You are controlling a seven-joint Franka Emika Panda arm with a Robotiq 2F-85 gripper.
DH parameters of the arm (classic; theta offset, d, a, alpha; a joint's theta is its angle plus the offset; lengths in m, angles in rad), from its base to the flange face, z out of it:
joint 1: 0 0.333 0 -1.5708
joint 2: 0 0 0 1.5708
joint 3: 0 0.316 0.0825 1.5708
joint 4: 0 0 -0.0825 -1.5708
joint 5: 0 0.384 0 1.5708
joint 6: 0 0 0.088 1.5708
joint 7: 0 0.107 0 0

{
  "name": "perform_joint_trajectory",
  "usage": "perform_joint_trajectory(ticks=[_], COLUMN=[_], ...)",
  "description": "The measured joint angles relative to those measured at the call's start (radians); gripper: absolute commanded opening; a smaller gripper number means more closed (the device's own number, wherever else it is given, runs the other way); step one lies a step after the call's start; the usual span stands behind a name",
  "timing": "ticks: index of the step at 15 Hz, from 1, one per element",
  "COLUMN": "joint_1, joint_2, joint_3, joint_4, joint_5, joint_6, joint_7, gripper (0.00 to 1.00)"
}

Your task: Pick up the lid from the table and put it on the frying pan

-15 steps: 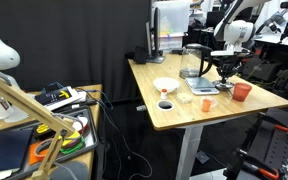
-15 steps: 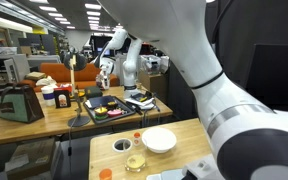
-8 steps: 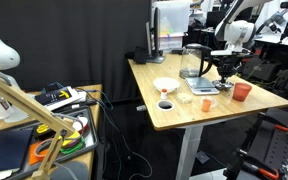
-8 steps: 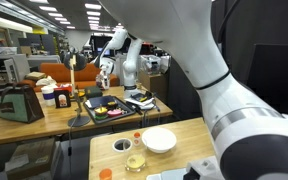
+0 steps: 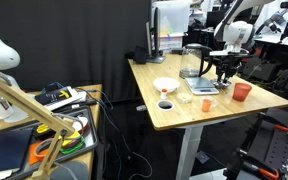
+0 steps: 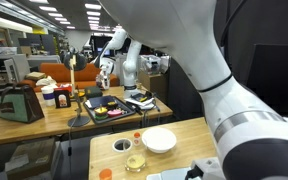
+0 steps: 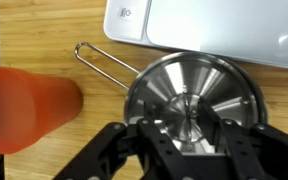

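Under the wrist camera, the gripper (image 7: 187, 140) comes in from the bottom edge, its dark fingers (image 7: 149, 135) set either side of the small dark knob at the centre of the lid (image 7: 189, 95). The fingers stand a little apart with the knob between them; whether they pinch it I cannot tell. The lid lies flat and round, and seems to sit on the pan (image 7: 134, 85), whose thin wire handle (image 7: 104, 62) runs up and to the left. An orange cup (image 7: 24, 105) stands upright just beside the handle, at the left edge. A white kitchen scale (image 7: 214, 25) lies above the lid, close to its rim. All of it rests on a wooden table (image 7: 44, 30).

Across the room in an exterior view, the arm reaches down over the far part of the table (image 5: 184, 112), with the gripper (image 5: 224, 70) low above the surface. The lid shows small beneath it. The orange cup (image 5: 242, 92) stands near the gripper, and a white bowl (image 5: 166, 86) stands well apart, toward the table's middle.

Close behind the arm in an exterior view, its white body fills the right side and hides the gripper, lid and pan. The bowl (image 6: 159, 139) shows on the table (image 6: 109, 160).
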Motion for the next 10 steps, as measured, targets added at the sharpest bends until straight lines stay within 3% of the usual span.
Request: perform_joint_trajectory(ticks=[3,10], joint_1=[-0.001,-0.001], joint_2=[0.003,0.003], joint_3=[0.0,-0.002], joint_4=[0.0,-0.006], joint_5=[0.0,0.0], joint_6=[0.005,0.039], joint_7=[0.0,-0.005], gripper=[1.0,1.0])
